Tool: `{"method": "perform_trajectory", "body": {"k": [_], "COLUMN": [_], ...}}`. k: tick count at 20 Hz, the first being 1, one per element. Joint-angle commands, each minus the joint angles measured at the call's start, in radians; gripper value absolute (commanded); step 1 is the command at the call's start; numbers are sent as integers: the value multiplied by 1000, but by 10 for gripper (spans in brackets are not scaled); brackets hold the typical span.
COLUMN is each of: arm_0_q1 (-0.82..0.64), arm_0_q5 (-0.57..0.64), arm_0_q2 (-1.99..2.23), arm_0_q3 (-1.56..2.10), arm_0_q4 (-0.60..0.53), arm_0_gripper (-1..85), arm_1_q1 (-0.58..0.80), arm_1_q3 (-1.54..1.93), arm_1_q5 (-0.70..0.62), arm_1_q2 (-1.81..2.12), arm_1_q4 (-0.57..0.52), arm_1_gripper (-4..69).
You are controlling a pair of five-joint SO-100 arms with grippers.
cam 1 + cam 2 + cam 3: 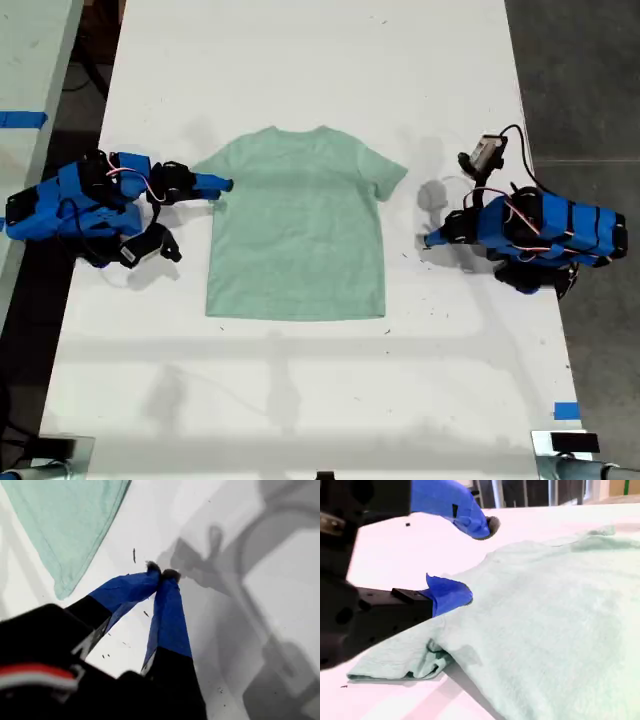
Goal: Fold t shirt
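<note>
The pale mint-green t shirt [297, 230] lies flat, front up, in the middle of the white table [300, 60], neck toward the far edge. My second gripper [224, 184] is at the sleeve on the exterior view's left. In the second wrist view it [475, 560] stands open, with its lower finger [450, 594] hovering over the rumpled sleeve of the t shirt [545, 620] and its upper finger raised above the cloth. My first gripper [430, 240] lies on bare table at the exterior view's right, apart from the shirt. Its [161, 572] fingertips are shut together on nothing, with the t shirt's edge [65, 525] nearby.
A small grey device [486, 152] with a black cable sits just behind the first arm. Blue tape marks [566, 410] sit at the table's near corner on the exterior view's right. A second table with blue tape [20, 119] stands beyond the exterior view's left edge.
</note>
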Motion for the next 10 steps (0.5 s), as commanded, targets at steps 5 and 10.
{"method": "perform_trajectory", "body": {"k": [5,10], "arm_0_q1": [8,8], "arm_0_q5": [-6,-8], "arm_0_q2": [8,8], "arm_0_q3": [35,35], "arm_0_q4": [2,2], "arm_0_gripper": [-3,-3], "arm_1_q1": [-8,-11], "arm_1_q3": [41,41], "arm_1_q5": [-23,-20], "arm_1_q2": [8,8], "arm_1_q4": [-29,-29], "arm_1_gripper": [15,15]}}
